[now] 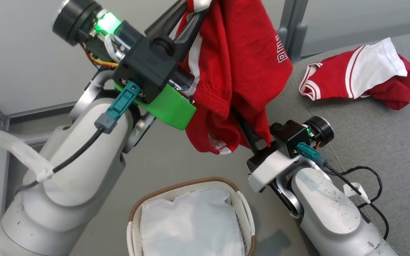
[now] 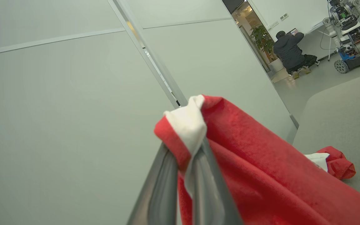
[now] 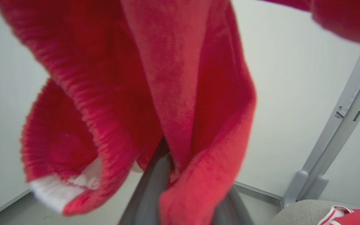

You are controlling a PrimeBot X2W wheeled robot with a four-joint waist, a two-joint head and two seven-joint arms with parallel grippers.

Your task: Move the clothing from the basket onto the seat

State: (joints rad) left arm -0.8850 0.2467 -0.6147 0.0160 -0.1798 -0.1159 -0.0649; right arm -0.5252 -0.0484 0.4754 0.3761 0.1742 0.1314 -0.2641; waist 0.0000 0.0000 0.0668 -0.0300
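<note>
One red garment of the clothing (image 1: pixel 240 64) hangs in the air between my arms, above and beyond the basket (image 1: pixel 187 183). My left gripper (image 1: pixel 196 9) is raised high and shut on its white-trimmed top edge (image 2: pixel 184 125). Lower down, my right gripper (image 1: pixel 242 124) reaches into the hanging folds, its fingers (image 3: pixel 152 184) closed on red cloth (image 3: pixel 180 78) that hides the tips. A second red and white garment (image 1: pixel 361 76) lies crumpled on the grey seat (image 1: pixel 368 142) at the right. In the basket I see just the white liner (image 1: pixel 190 224).
Pale wall panels and a grey metal post (image 1: pixel 294 32) stand behind the seat. A black cable (image 1: pixel 368 174) trails over the cushion by my right forearm. Far off, a person (image 2: pixel 289 50) crouches near another robot (image 2: pixel 352 34).
</note>
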